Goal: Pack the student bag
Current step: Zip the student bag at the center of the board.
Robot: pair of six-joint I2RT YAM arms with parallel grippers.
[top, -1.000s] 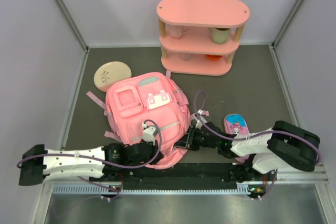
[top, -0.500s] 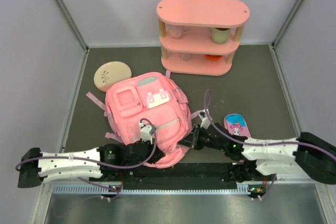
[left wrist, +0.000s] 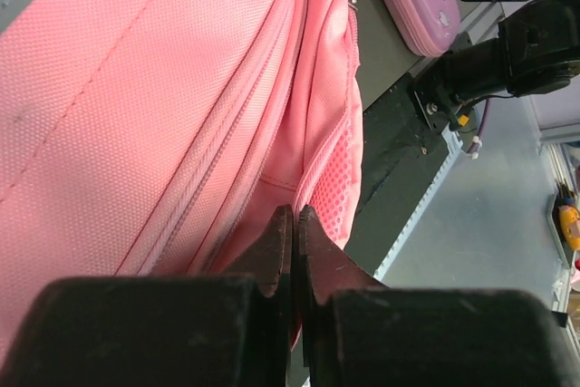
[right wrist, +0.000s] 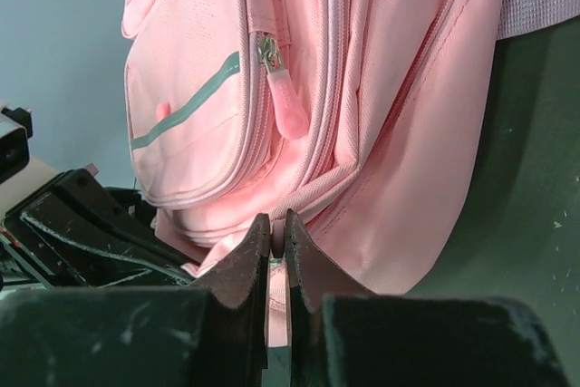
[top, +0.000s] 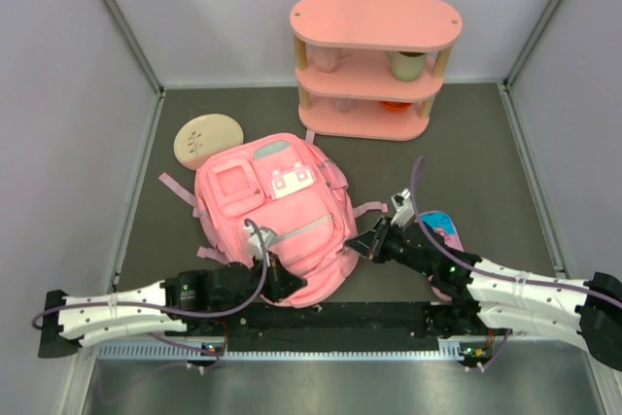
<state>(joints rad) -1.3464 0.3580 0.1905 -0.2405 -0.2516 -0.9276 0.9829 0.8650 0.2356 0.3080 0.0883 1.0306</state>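
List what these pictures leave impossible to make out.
- Top view: orange item, mostly hidden inside the pink three-tier shelf.
- Top view: purple-pink oval pencil case, partly under right arm.
- Right wrist: whether right gripper pinches the pink fabric backpack; its fingers hide that.

Dark table under student bag, shelf, disc, pencil case.

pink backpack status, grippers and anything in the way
Left gripper shut, right gripper shut, both at the near end of the large pink fabric backpack. Backpack flat, front up. Small purple-pink oval pencil case beside right arm, clear of bag.
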